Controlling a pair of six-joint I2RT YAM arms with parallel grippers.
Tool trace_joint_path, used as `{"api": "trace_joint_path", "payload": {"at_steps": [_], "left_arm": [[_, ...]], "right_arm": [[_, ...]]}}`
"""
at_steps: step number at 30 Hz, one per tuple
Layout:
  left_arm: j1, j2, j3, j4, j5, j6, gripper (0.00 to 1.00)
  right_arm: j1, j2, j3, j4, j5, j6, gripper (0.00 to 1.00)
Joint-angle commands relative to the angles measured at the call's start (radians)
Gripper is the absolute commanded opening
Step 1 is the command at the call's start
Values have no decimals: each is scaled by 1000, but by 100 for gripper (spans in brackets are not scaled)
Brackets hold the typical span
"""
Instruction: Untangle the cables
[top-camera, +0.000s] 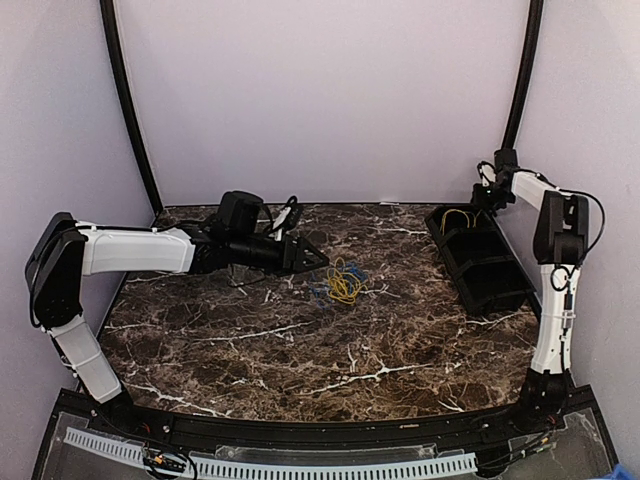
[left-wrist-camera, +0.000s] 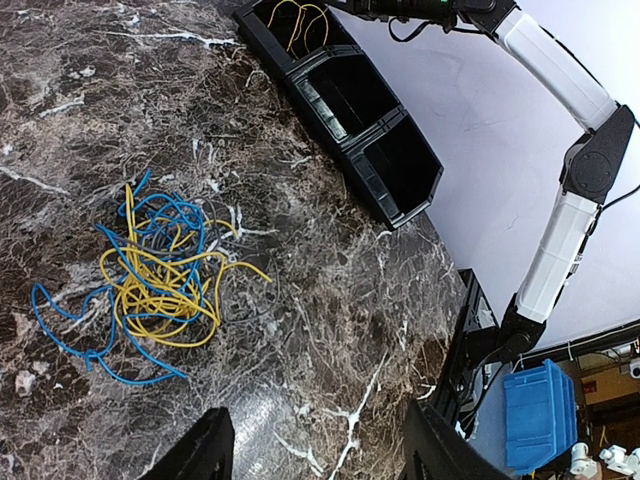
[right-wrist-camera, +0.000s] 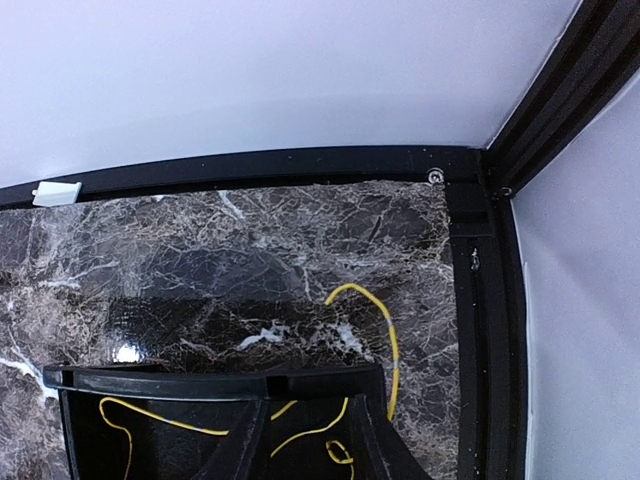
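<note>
A loose tangle of yellow and blue cables (top-camera: 345, 285) (left-wrist-camera: 155, 275) lies on the marble table, mid-table. My left gripper (top-camera: 312, 258) (left-wrist-camera: 320, 455) hovers just left of it, open, with bare tabletop between its fingers. A black bin (top-camera: 480, 262) (left-wrist-camera: 370, 130) (right-wrist-camera: 200, 378) with three compartments sits at the right. Yellow cables (top-camera: 458, 218) (left-wrist-camera: 300, 20) (right-wrist-camera: 310, 432) lie in its far compartment. One yellow cable (right-wrist-camera: 388, 325) arcs over the bin's end wall onto the table. My right gripper (top-camera: 486, 197) (right-wrist-camera: 315, 455) hangs over that compartment, its fingers apart and gripping nothing.
The bin stands slanted near the right wall and back corner frame (right-wrist-camera: 480, 250). A blue crate (left-wrist-camera: 540, 410) sits off the table beyond its front right corner. The right arm (left-wrist-camera: 570, 90) reaches along the right wall.
</note>
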Motion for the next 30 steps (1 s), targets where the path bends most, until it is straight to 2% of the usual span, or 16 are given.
{"api": "trace_joint_path", "payload": {"at_steps": [1,15,22,30], "left_arm": [[-4,-15,5,30,14,-5,61],[-5,-15,2,24,14,-1,61],[-5,-4,12,24,16,-1,61],[-5,0,12,24,22,-6,61]], "right_arm": [[-5,-75,-23,83,31,-15,31],[-8,-10,30,70,47,-13,32],[-11,16,33,55,13,-19,28],[-11,33,42,43,-11,-15,28]]}}
